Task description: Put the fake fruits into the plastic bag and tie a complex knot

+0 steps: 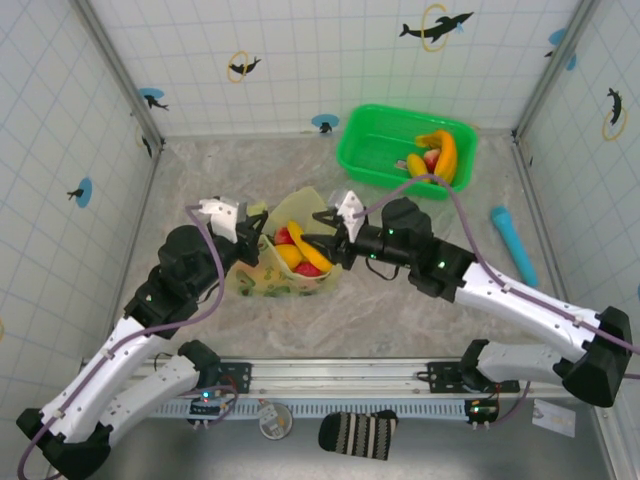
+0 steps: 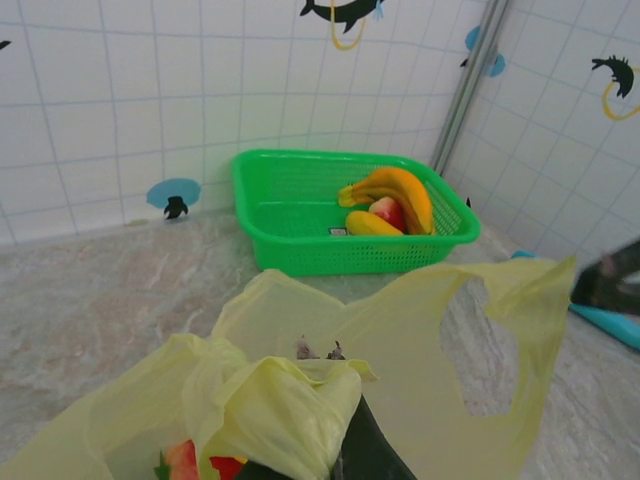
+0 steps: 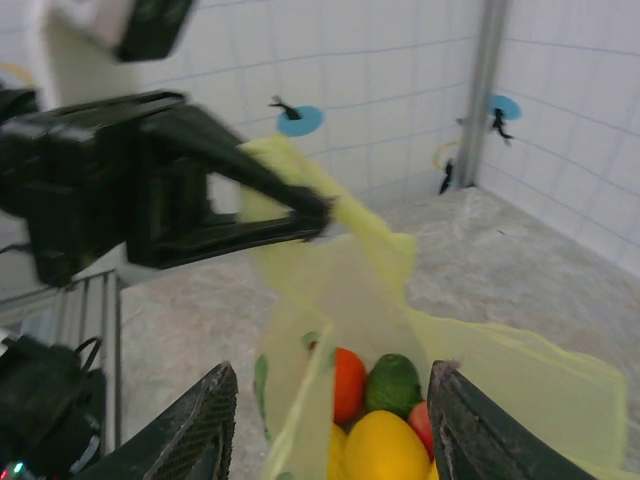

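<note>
The left jaws are clamped shut on a bunched rim of the plastic bag (image 3: 370, 265), evidently so that its mouth is kept lifted and open. The right jaws are set partly apart directly above that mouth, with nothing gripped; the fake fruits (image 3: 385, 450) lie just below and between them. At least four are counted inside. Well beyond both jaws, one green basket (image 1: 372, 150) on the bench (image 1: 400, 310) holds two bananas (image 1: 446, 152) and one red piece (image 1: 432, 158).

Overhead from behind, high, looking down on bench (image 1: 400, 310); both wrist views close, low, sharing plastic bag (image 2: 400, 320).
</note>
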Controlling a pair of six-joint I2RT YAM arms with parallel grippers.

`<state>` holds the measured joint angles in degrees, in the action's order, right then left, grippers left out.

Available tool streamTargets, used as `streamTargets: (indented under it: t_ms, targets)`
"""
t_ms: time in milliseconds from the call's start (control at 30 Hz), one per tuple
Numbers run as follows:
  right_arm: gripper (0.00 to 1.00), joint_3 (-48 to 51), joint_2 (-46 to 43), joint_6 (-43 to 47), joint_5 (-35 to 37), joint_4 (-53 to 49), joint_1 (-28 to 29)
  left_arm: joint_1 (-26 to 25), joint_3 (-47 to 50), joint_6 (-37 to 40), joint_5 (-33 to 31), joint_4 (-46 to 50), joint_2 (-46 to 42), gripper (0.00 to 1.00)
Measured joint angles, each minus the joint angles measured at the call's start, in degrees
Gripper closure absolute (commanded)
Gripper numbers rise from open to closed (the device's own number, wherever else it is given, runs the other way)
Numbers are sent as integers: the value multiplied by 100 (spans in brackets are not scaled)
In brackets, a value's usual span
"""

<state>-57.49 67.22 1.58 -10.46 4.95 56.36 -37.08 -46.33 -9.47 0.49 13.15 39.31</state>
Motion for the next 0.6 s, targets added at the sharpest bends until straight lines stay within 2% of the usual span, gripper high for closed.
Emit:
streamTargets:
  t_ms: [300, 433, 600]
  targets:
    - [32, -393, 1049, 909, 251, 208, -133, -122, -85, 59, -396, 57, 146, 100]
    - [24, -396, 981, 1220, 695, 164, -103, -393, -264, 284, -715, 63, 356, 100]
    - [20, -162, 398, 1705, 1676, 251, 120, -496, -337, 555, -1040, 57, 435, 100]
